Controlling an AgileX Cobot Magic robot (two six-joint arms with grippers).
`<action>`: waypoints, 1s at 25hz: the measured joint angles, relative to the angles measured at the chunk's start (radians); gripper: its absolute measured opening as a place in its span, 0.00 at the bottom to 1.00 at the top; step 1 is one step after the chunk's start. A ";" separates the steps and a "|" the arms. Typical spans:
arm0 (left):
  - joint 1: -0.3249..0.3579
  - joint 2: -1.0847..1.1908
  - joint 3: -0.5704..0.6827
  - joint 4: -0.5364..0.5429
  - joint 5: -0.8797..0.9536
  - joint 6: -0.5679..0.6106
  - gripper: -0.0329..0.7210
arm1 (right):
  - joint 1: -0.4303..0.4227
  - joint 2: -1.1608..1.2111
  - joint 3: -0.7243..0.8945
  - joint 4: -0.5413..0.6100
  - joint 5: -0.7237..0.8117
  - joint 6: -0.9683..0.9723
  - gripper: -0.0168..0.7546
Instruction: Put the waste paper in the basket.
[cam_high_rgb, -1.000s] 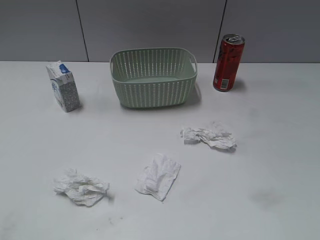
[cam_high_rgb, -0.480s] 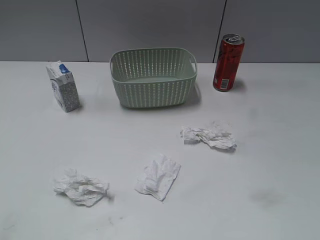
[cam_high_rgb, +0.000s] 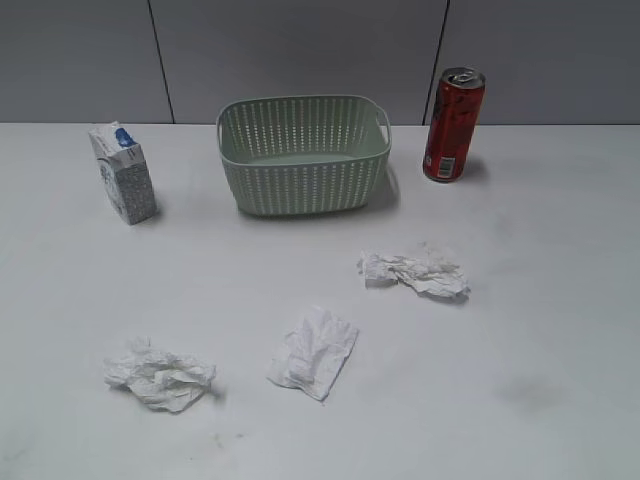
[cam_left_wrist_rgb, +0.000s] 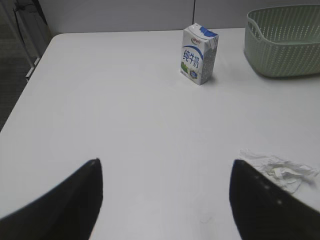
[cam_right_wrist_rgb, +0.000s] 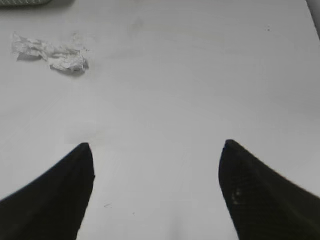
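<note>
Three crumpled white waste paper wads lie on the white table: one front left (cam_high_rgb: 160, 375), one in the middle (cam_high_rgb: 313, 352), one to the right (cam_high_rgb: 414, 272). The pale green basket (cam_high_rgb: 303, 152) stands behind them and looks empty. Neither gripper shows in the exterior view. My left gripper (cam_left_wrist_rgb: 165, 172) is open and empty above the table, with a wad (cam_left_wrist_rgb: 277, 167) just beyond its right finger and the basket (cam_left_wrist_rgb: 285, 40) far right. My right gripper (cam_right_wrist_rgb: 156, 155) is open and empty, with a wad (cam_right_wrist_rgb: 50, 52) far ahead to the left.
A grey-speckled carton with a blue top (cam_high_rgb: 122, 172) stands left of the basket; it also shows in the left wrist view (cam_left_wrist_rgb: 199, 54). A red drink can (cam_high_rgb: 453, 124) stands right of the basket. The table's left edge (cam_left_wrist_rgb: 30, 90) shows in the left wrist view.
The whole exterior view has shifted slightly to the left. The paper wads, basket, carton and can keep their places relative to one another.
</note>
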 joint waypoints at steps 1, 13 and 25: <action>0.000 0.000 0.000 0.000 0.000 0.000 0.84 | 0.000 0.035 -0.014 0.004 -0.004 -0.016 0.78; 0.000 0.000 0.000 -0.001 0.000 0.000 0.82 | 0.005 0.518 -0.249 0.136 -0.017 -0.180 0.78; 0.000 0.000 0.000 -0.001 0.000 0.000 0.82 | 0.165 0.985 -0.420 0.138 -0.120 -0.193 0.78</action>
